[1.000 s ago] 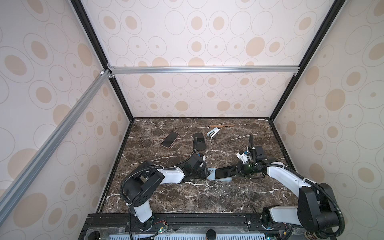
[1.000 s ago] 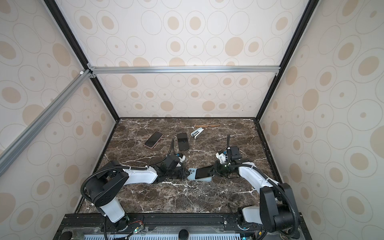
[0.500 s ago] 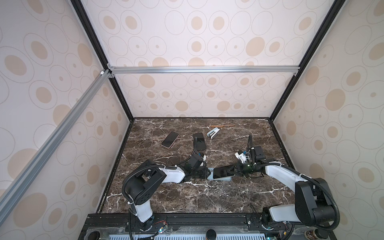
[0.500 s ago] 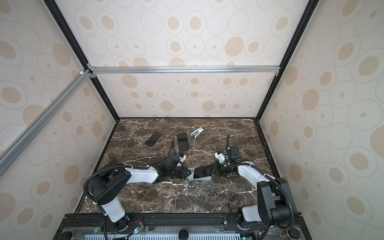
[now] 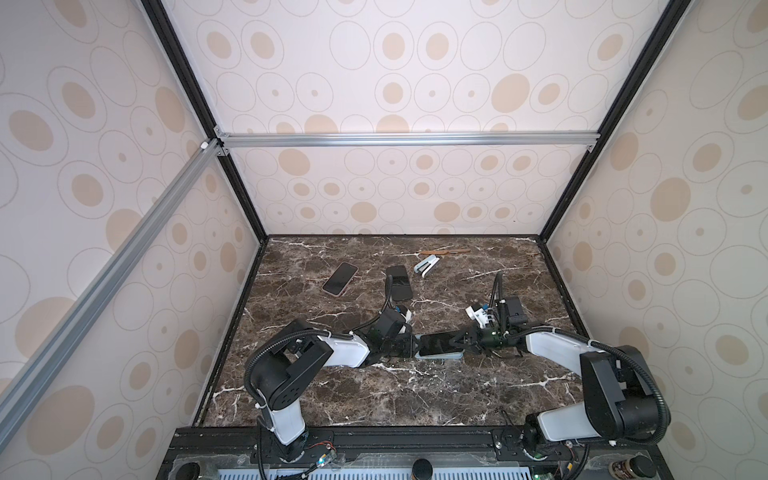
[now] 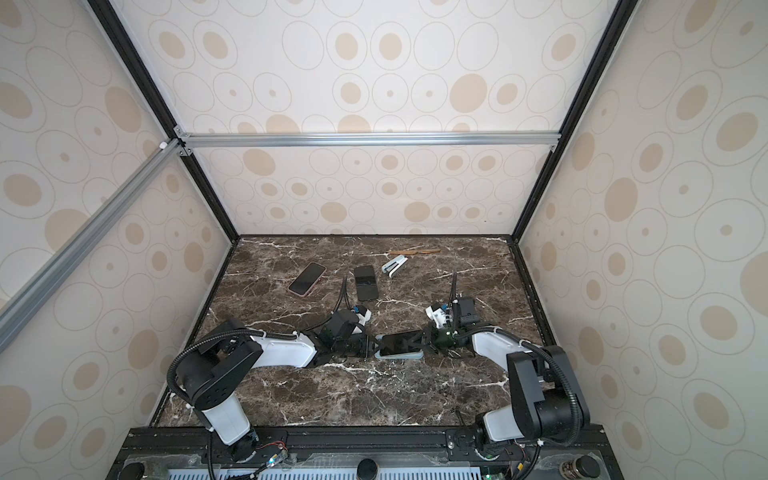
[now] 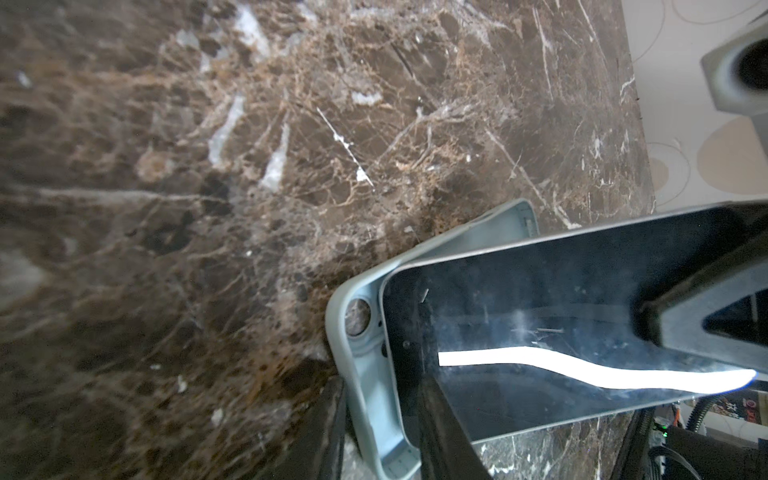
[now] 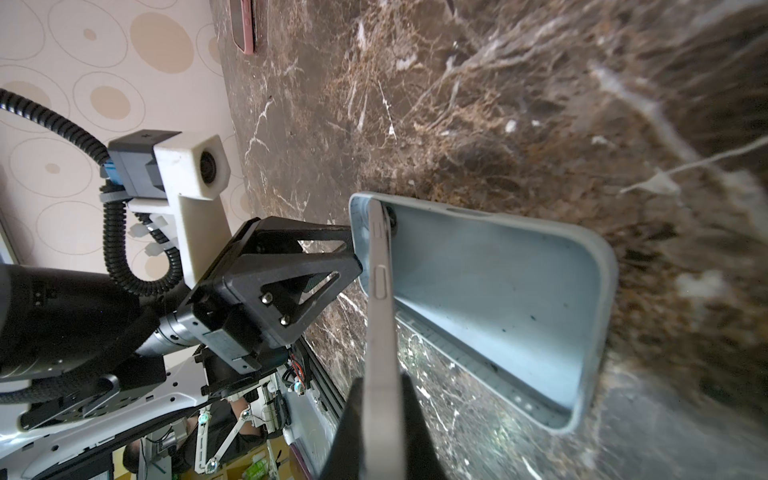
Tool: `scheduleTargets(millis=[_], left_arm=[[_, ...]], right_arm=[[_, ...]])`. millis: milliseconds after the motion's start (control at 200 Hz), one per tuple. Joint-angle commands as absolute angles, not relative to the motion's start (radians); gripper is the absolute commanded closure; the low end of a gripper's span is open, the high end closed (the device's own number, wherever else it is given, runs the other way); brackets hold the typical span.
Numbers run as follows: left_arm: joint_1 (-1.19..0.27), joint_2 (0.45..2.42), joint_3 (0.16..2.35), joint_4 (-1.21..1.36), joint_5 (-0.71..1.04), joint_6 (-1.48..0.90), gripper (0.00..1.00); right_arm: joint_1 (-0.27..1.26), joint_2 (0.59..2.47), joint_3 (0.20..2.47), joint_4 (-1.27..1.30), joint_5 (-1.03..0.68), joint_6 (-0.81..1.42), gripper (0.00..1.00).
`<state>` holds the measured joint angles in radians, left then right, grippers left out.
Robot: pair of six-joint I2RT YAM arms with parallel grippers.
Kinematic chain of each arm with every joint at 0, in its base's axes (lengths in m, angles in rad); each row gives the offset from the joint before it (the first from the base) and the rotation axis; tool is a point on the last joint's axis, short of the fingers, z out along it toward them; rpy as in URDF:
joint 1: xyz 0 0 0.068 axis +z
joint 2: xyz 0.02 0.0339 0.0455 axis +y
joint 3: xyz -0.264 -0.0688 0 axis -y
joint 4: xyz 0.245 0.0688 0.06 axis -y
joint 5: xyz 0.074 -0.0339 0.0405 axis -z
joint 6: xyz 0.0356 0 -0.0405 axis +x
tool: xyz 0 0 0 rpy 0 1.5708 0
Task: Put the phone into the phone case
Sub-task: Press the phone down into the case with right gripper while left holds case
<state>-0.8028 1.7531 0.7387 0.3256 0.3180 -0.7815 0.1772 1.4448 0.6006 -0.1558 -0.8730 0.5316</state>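
The case lies open side up on the desk, front middle; the phone leans into it, one end tucked against the camera-hole end, the other raised clear; right jaws are clenched on that raised end, across its two faces; left jaws stand part open astride the case's end wall. The phone looks stiff, thin and glass-slick, likely to slip if pressed askew, so the short end is the place to hold it, leaving the long edges free; the case looks soft and light; its rim should stretch over the corners, and it would slide unless pinned.
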Motion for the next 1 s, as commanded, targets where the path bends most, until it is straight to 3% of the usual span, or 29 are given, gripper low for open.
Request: scheduleTargets(millis=[0,685,995], left_arm=[[-0.815,1.772,0.733,0.337,0.366,-0.798,0.70],[-0.816,1.770,0.722,0.376,0.392,-0.828,0.70],[-0.811,1.797,0.792,0.288,0.342,-0.763,0.70]], right_arm=[[0.187,1.487,0.571,-0.182,-0.788,0.551,1.00],[0.187,1.524,0.517,-0.078,-0.776,0.575,1.00],[0.188,1.563,0.549,-0.169,-0.803,0.458,1.00]])
